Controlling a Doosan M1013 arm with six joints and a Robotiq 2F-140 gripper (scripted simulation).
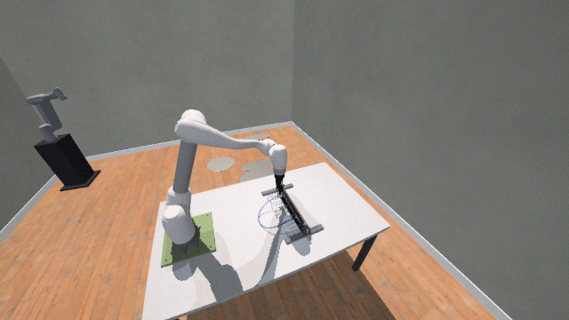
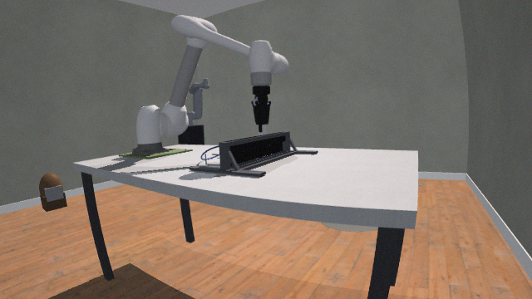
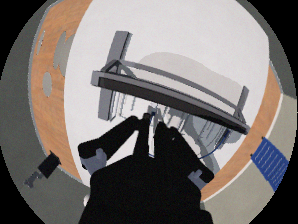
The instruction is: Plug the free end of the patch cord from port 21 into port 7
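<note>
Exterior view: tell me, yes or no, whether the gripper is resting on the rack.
No. The gripper hangs just above the rack, with a gap of wall showing between them.

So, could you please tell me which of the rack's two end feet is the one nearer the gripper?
The far foot, at the rack end away from the table's front edge; the gripper hangs just above it.

Soft, even light fills the room, with no glare anywhere. It falls from above, throwing long, soft-edged grey shadows of the white jointed arm (image 1: 209, 138) across the white rectangular table top (image 1: 338, 200). Everything looks slightly blurred and low in detail. The wrist view is a dark-rimmed fisheye circle, bending straight edges towards its border.
</note>
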